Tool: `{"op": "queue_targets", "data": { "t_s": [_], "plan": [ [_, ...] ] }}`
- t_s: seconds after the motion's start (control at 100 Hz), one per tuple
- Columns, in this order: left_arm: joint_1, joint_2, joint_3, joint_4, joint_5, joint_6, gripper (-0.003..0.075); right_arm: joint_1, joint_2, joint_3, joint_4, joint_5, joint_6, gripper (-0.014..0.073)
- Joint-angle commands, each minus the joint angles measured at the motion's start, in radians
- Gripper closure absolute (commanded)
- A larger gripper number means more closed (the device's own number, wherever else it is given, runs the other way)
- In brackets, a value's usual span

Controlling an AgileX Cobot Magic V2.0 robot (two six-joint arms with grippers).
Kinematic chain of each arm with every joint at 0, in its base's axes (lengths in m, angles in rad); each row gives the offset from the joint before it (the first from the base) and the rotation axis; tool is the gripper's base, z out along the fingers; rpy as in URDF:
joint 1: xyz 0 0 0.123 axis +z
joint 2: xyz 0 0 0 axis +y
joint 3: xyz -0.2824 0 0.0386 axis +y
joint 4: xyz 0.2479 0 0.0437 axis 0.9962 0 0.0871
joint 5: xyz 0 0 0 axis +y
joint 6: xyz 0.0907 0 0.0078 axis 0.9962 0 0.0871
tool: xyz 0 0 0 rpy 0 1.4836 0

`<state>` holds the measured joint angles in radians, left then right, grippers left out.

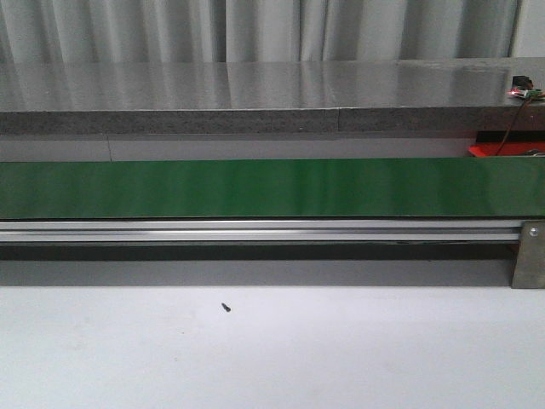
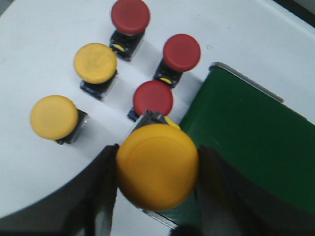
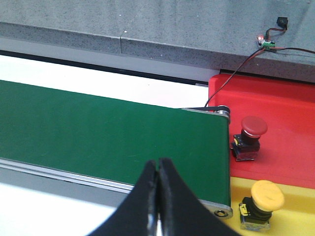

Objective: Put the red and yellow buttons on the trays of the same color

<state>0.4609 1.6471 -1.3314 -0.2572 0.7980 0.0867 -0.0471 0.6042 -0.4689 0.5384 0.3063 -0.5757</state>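
In the left wrist view my left gripper [image 2: 157, 169] is shut on a yellow button [image 2: 157, 166], held above the white table beside the end of the green belt [image 2: 251, 142]. On the table below stand three red buttons [image 2: 130, 15] [image 2: 181, 51] [image 2: 153, 98] and two yellow buttons [image 2: 95, 62] [image 2: 54, 117]. In the right wrist view my right gripper [image 3: 159, 164] is shut and empty over the belt's other end. Beyond it, a red button [image 3: 253, 128] stands on the red tray [image 3: 285, 123] and a yellow button [image 3: 266, 194] on the yellow tray [image 3: 290, 216].
The green conveyor belt [image 1: 255, 187] with its aluminium rail [image 1: 255, 230] crosses the front view; neither arm shows there. Behind it runs a grey stone ledge [image 1: 255, 94] carrying a small wired board [image 3: 267, 43]. A corner of the red tray [image 1: 502, 149] shows at the right.
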Motion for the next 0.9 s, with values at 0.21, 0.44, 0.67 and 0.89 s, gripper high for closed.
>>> {"op": "queue_targets", "data": {
  "t_s": [0.21,0.44,0.67,0.89],
  "plan": [
    [-0.107,-0.032,-0.03,-0.031,-0.031,0.007,0.0533,0.0,-0.003,-0.025,0.018,-0.059,-0.005,0.066],
    [-0.126,0.002,-0.03,-0.029,-0.017,0.007,0.0531,0.0,-0.003,-0.025,0.018,-0.059,-0.005,0.066],
    [-0.127,0.027,-0.03,-0.027,0.004,0.009,0.0484,0.0,-0.003,-0.025,0.018,-0.059,-0.005,0.066],
    [-0.127,0.026,-0.03,-0.072,0.009,0.061,0.0179,0.0,-0.003,-0.025,0.018,-0.059,-0.005,0.066]
  ]
}}
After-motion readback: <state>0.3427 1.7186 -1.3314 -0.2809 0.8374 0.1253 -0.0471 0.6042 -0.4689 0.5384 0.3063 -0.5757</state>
